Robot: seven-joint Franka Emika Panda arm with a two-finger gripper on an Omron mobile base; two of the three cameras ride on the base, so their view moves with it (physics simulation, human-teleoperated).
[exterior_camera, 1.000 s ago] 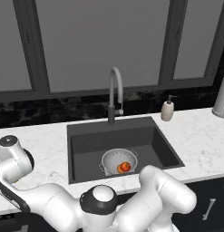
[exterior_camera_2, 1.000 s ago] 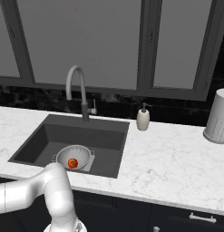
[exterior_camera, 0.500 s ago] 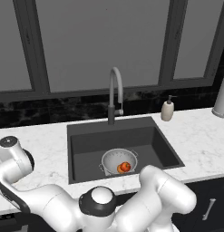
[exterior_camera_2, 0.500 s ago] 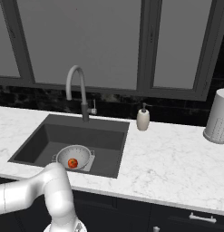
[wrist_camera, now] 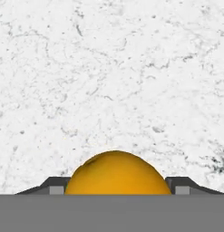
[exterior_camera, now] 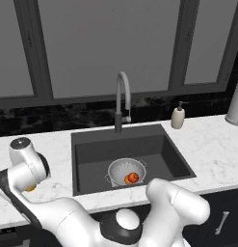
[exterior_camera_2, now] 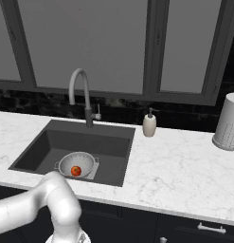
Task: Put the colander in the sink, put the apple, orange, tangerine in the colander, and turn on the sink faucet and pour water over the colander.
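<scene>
While its wrist points down, jaws flank the orange (wrist_camera: 117, 174).

Place: a home kitchen, rendered rather than filmed.
Worktop: a white, grey-veined marble counter (exterior_camera_2: 180, 171) is run along the wall, with dark cabinet fronts and a metal pull handle (exterior_camera_2: 213, 228) below it.
Basin: a large dark grey rectangular recessed sink (exterior_camera: 161, 149) is set into the counter, behind which a tall grey gooseneck faucet (exterior_camera: 121, 99) is mounted.
Wall: a black glossy stone backsplash (exterior_camera_2: 180, 116) is topped by dark-framed frosted window panes (exterior_camera_2: 109, 42).
Kitchenware: a cream pump soap bottle (exterior_camera_2: 149, 124), a white perforated cylindrical holder (exterior_camera_2: 228, 122) and a silvery-white perforated metal colander (exterior_camera: 123, 171) are seen.
</scene>
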